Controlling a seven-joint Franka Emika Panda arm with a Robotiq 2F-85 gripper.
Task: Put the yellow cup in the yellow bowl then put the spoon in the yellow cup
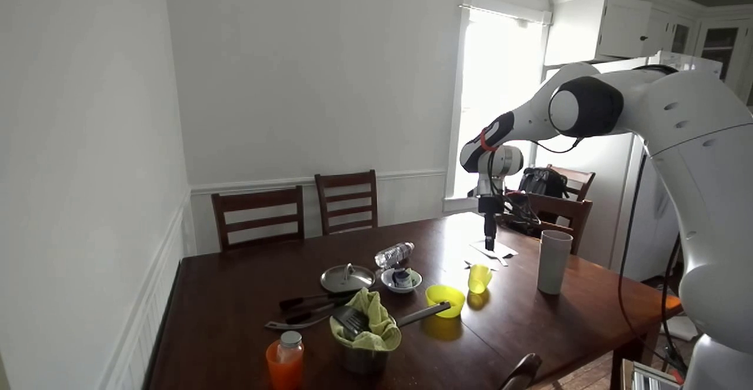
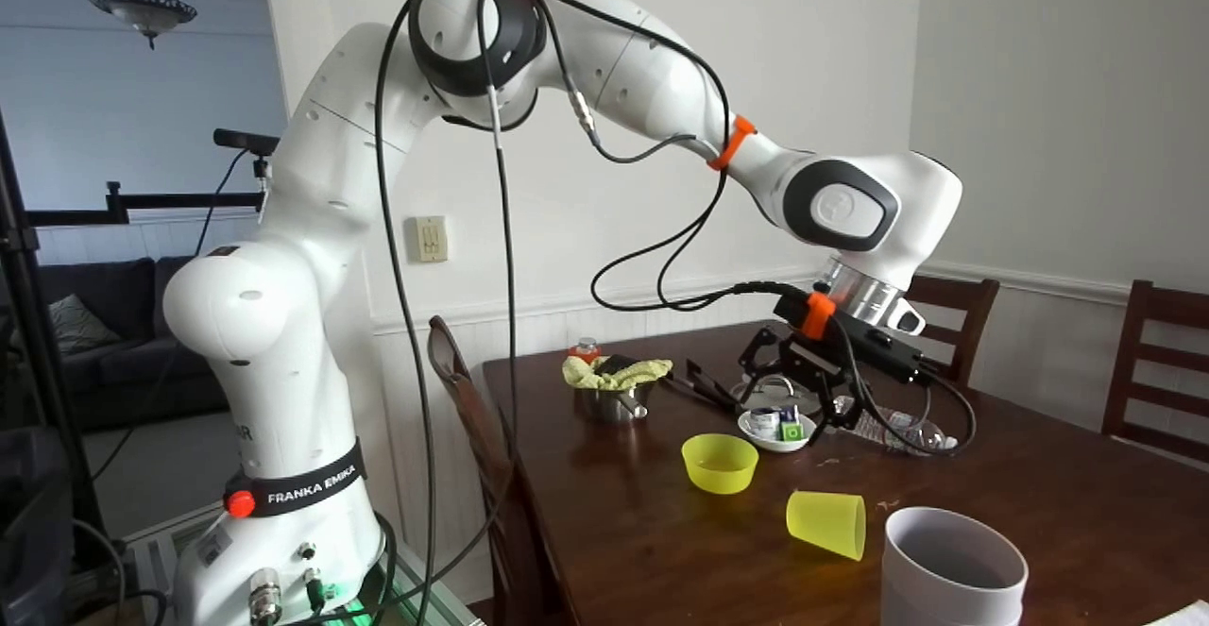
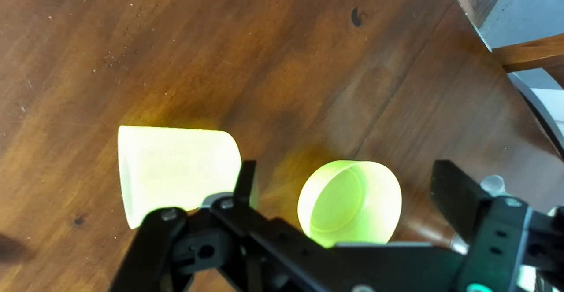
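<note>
The yellow cup [image 1: 479,279] lies on its side on the table, its mouth facing right in an exterior view [image 2: 824,524] and left in the wrist view [image 3: 176,168]. Close by, the yellow bowl [image 2: 720,465] stands upright and looks empty. My gripper [image 2: 782,416] hangs above the table, open and holding nothing. In the wrist view the yellow bowl [image 3: 339,199] shows lower down, in the gap of the gripper [image 3: 346,166], while the left finger [image 3: 246,179] overlaps the cup's base end. I cannot make out the spoon for certain in any view.
A tall grey tumbler [image 1: 553,263] stands beside the cup. The pot [image 1: 363,362] with green cloth points its handle [image 1: 425,313] at the bowl. A white dish [image 1: 386,283], a lid [image 1: 338,283], a clear bottle [image 1: 394,255], dark-handled utensils [image 1: 306,315] and white papers [image 1: 506,251] lie around.
</note>
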